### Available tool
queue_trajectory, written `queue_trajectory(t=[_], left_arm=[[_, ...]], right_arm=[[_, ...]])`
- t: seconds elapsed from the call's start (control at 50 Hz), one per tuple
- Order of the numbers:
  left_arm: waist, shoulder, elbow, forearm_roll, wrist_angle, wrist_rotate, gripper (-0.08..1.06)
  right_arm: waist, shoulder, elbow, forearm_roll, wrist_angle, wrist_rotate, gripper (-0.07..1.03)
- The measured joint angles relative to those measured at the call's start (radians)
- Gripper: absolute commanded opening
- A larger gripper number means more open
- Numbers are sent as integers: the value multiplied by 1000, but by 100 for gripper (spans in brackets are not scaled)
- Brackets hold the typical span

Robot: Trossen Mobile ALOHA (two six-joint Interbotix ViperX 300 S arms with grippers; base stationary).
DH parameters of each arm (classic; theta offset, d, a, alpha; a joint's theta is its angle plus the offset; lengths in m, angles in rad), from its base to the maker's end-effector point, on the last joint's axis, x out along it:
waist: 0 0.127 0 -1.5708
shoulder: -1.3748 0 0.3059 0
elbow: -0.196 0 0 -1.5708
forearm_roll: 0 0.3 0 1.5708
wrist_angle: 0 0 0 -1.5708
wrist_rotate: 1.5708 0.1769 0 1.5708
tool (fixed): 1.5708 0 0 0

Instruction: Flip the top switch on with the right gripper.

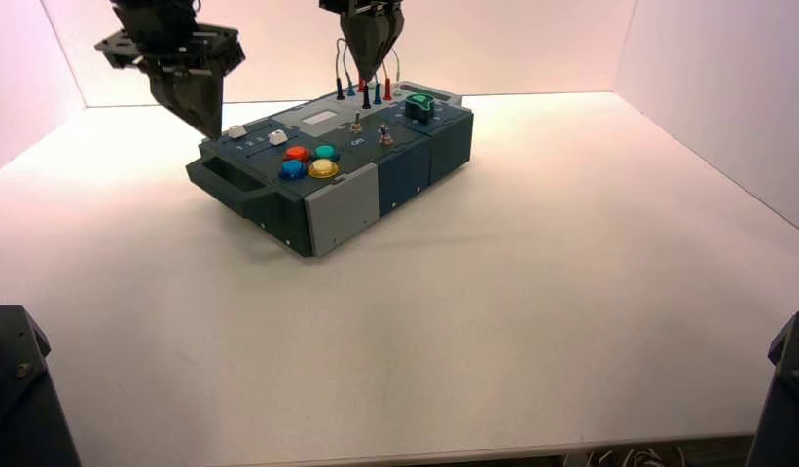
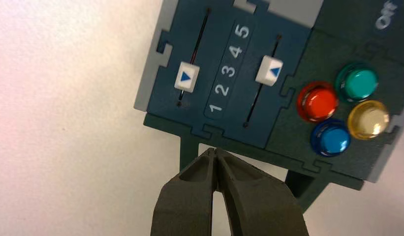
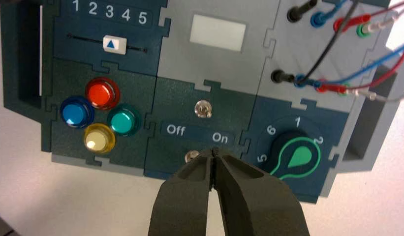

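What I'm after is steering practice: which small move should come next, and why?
Probably shift the closed right end effector toward the Off side of the top switch: its wrist view shows the tips beside the On label, poorly placed for pushing toward On.

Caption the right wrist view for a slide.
Closed right gripper hovering above the box's Off/On panel, near two metal toggle switches.

The white table (image 1: 531,321) is brightly lit in the high view, and a faint shadow is cast beside the box (image 1: 342,209).
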Motion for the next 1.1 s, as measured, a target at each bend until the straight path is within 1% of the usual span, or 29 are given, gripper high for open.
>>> queue_trajectory(t=[0.06, 0.22, 0.24, 0.26, 0.28, 0.3, 0.32, 0.36, 0.38, 0.42, 0.44, 0.46, 0.48, 0.54, 0.56, 0.6, 0.7, 0.8, 0.84, 0.9, 0.94, 1.02, 1.1], left_arm=[[-3, -17, 3, -3, -6, 0, -3], [-18, -61, 17, -6, -41, 0, -3], [-25, -71, 21, -6, -52, 2, -3], [-25, -72, 21, -6, -54, 0, -3], [-31, -80, 26, -5, -63, 2, -3], [-31, -81, 26, -6, -63, 2, -3], [-35, -89, 31, -6, -71, 2, -3], [-38, -92, 32, -6, -75, 3, -3], [-41, -98, 34, -6, -80, 3, -3], [-46, -101, 34, -6, -83, 2, -3], [-46, -101, 34, -6, -84, 3, -3], [-46, -103, 34, -6, -84, 2, -3], [-48, -104, 34, -6, -86, 2, -3], [-48, -103, 34, -8, -86, 2, -3], [-49, -104, 34, -9, -86, 3, -3], [-51, -103, 34, -11, -86, 3, -3], [-52, -106, 34, -14, -84, 3, -3], [-54, -109, 34, -20, -83, 2, -3], [-55, -110, 34, -23, -81, 2, -3], [-55, -115, 35, -26, -80, 2, -3], [-55, -115, 34, -26, -78, 3, -3], [-55, -124, 34, -28, -77, 3, -3], [-55, -124, 34, -28, -77, 2, -3]], right_arm=[[0, -12, 21, 0, -3, 21, -2], [-2, -46, 60, -2, -25, 54, -2], [-2, -55, 72, -2, -34, 66, -2], [-2, -57, 75, -2, -35, 71, -2], [0, -66, 84, -2, -46, 84, -2], [-2, -67, 86, -3, -48, 87, -2], [-2, -75, 95, -3, -61, 107, -2], [-2, -80, 101, -3, -71, 120, -2], [-2, -89, 115, -5, -87, 144, -2], [-3, -98, 127, -8, -101, 166, -2], [-3, -100, 130, -8, -103, 169, -2], [-3, -106, 141, -9, -112, 183, -2], [-2, -110, 149, -11, -120, 190, -2], [-3, -120, 164, -12, -132, 206, -2], [-3, -129, 183, -15, -144, 218, -2], [-3, -143, 202, -17, -156, 230, -2], [-11, -169, 252, -17, -184, 249, -2], [-20, -189, 287, -17, -206, 250, -2], [-34, -202, 307, -18, -212, 250, -2], [-46, -219, 331, -18, -215, 239, -2], [-48, -224, 337, -18, -215, 238, -2], [-58, -250, 364, -18, -218, 222, -2], [-58, -265, 383, -18, -219, 218, -2]])
